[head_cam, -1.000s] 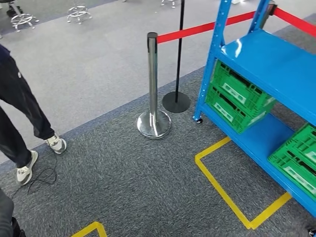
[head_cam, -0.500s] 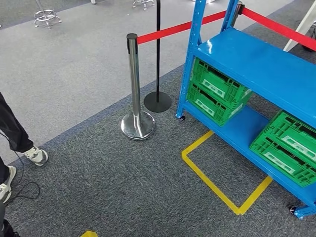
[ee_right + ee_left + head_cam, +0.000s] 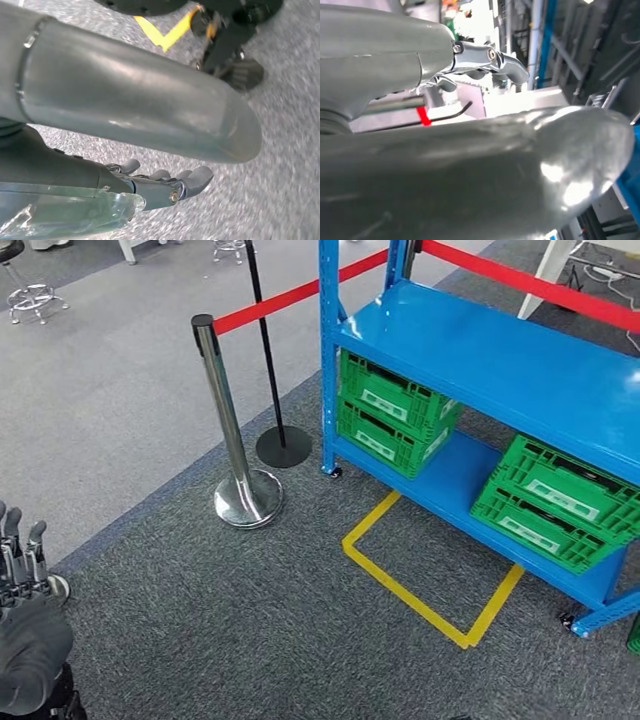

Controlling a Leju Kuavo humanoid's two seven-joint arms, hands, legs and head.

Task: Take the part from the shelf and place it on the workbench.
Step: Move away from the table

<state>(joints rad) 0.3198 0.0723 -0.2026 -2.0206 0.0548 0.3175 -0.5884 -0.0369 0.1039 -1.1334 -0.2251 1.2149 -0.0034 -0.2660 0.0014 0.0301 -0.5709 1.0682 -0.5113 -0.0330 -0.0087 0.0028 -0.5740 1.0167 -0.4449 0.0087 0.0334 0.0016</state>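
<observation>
The part I cannot make out. What I see is the blue shelf (image 3: 483, 350) ahead and to my right, its top deck bare and glossy, its near edge running away to the right. On the lower deck sit two stacks of green crates: one (image 3: 389, 410) tight against the near left upright, the other (image 3: 558, 502) further right, its front corner within the deck's edge. The crates' insides are too dark to tell what they hold.

On the dark carpet (image 3: 226, 640) in front of the lower deck, a yellow tape outline (image 3: 407, 590) marks a rectangle that runs in under the shelf edge, between the two stacks. A small caster (image 3: 567, 620) stands under the shelf's right foot.

Left of the shelf, a chrome stanchion (image 3: 230, 420) leans a little on its round base, just beside a black post (image 3: 268, 360) with a flat disc foot. A red belt (image 3: 279, 302) runs from the chrome post behind the shelf frame to another post. Open carpet lies between me and the tape outline.

My left hand (image 3: 21, 560) is low at my side, fingers (image 3: 490, 60) straight and apart from the thumb, nothing in them. My right hand (image 3: 151, 185) hangs over the carpet, fingers extended, holding nothing.
</observation>
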